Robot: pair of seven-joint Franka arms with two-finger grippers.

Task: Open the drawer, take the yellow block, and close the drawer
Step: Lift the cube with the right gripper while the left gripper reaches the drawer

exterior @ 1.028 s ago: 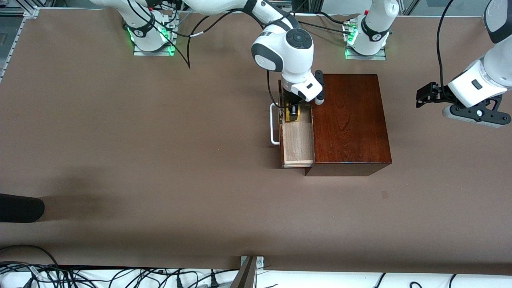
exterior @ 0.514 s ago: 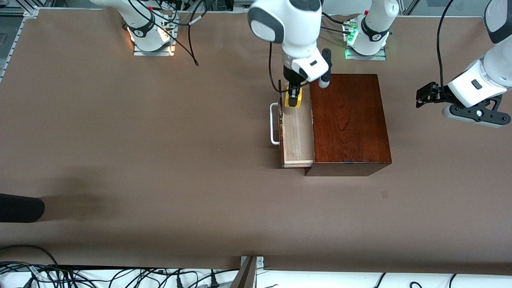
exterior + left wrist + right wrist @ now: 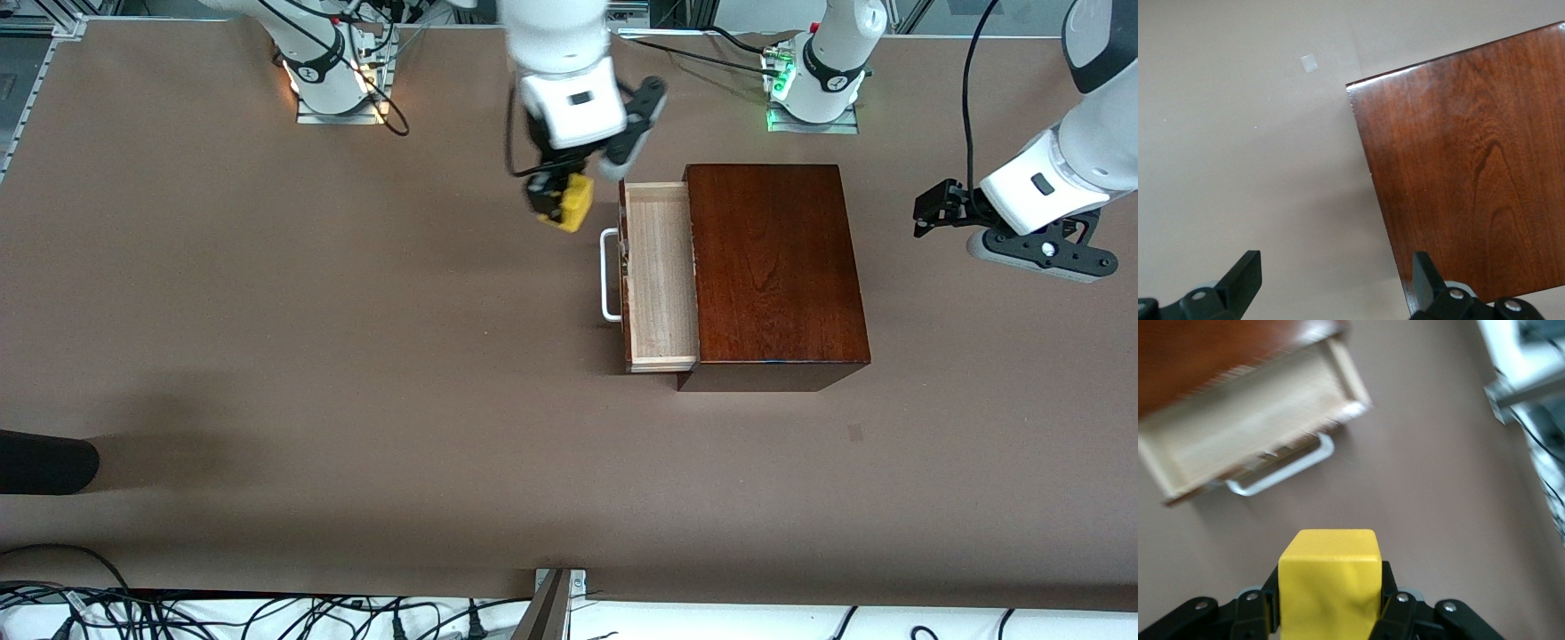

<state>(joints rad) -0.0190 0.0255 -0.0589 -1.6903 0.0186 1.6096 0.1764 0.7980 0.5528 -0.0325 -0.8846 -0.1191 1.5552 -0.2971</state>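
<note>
Robotics lab: bolted arm bases [image 3: 336,82] on brown-covered table [image 3: 267,356], loose cables [image 3: 267,613] along its edge

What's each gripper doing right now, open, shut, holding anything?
Right gripper: shut on the yellow block, up over bare table beside the open drawer.
Left gripper: open, empty, waiting over the table by the wooden box.

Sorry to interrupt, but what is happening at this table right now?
The right gripper holds the yellow block in the air over bare table beside the open drawer, which shows nothing inside. The left gripper waits, open, toward its own end of the table. The drawer is not yet closed.
</note>
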